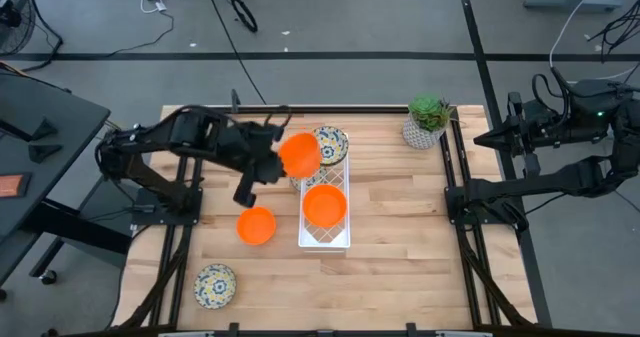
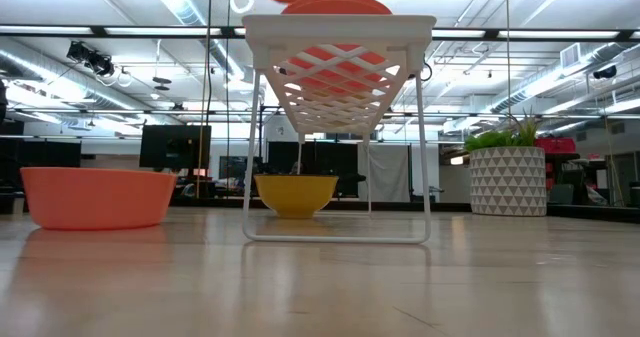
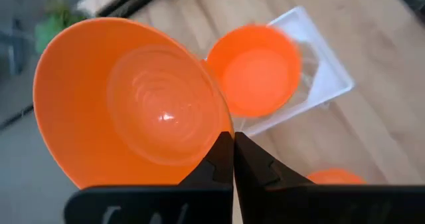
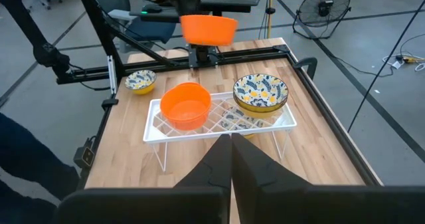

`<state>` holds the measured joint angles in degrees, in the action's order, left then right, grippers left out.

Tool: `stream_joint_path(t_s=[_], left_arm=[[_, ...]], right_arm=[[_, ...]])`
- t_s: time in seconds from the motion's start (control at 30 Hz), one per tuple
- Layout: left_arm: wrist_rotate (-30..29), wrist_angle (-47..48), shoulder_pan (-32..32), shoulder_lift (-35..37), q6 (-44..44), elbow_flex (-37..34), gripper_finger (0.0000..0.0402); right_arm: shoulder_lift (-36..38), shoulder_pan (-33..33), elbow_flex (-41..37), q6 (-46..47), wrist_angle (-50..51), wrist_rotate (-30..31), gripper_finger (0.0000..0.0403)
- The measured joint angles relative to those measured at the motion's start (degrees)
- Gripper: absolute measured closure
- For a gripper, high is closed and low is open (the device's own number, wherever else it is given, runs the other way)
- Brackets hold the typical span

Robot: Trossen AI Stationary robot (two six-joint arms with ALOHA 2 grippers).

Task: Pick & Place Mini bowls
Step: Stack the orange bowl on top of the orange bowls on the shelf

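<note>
My left gripper (image 3: 232,139) is shut on a plain orange mini bowl (image 3: 133,104), held in the air by the white wire rack (image 1: 340,239). That bowl also shows in the high view (image 1: 298,154). A second orange bowl (image 1: 324,206) and a floral bowl (image 1: 330,144) sit on the rack's grid. Another bowl, yellow outside (image 2: 296,194), stands on the table under the rack. A third orange bowl (image 1: 256,225) and a floral bowl (image 1: 214,285) rest on the tabletop. My right gripper (image 4: 231,141) is shut and empty, off the table's right edge. My left gripper holds the orange bowl by its rim (image 3: 222,127), which runs in between the two fingertips. The fingers come from the table's left side, slanting down. The bowl is lifted clear, above the rack's left edge, tipped with its hollow toward the wrist.
A potted green plant (image 1: 428,120) in a patterned white pot stands at the table's far right corner. The near right part of the wooden tabletop (image 1: 420,257) is bare. Black frame rails run along both sides of the table.
</note>
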<state>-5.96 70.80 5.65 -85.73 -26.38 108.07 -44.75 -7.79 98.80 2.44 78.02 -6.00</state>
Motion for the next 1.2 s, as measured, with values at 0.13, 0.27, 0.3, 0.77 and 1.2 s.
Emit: stream_joint_path(t_s=[0.13, 0.27, 0.3, 0.77, 1.2], left_arm=[[0.77, -1.50, 3.39, -0.06, -3.30, 0.00, 0.0401], [1.29, -1.74, 6.04, -0.70, -8.39, -0.07, 0.0402], [1.29, -1.83, 6.52, -1.07, -9.44, -0.06, 0.0401], [0.65, -2.55, 9.79, -4.11, -22.88, -0.05, 0.0402], [-1.62, -1.58, 9.20, -8.36, -31.12, -0.02, 0.0402]], right_arm=[[0.00, 0.00, 0.00, 0.00, 0.02, 0.00, 0.0392], [0.00, 0.02, 0.00, 0.02, 0.00, -0.02, 0.0392], [0.00, 0.00, 0.00, 0.00, 0.00, -0.02, 0.0392], [0.00, 0.01, 0.00, 0.00, 0.01, 0.00, 0.0392], [0.00, 0.00, 0.00, 0.00, 0.02, -0.02, 0.0392]])
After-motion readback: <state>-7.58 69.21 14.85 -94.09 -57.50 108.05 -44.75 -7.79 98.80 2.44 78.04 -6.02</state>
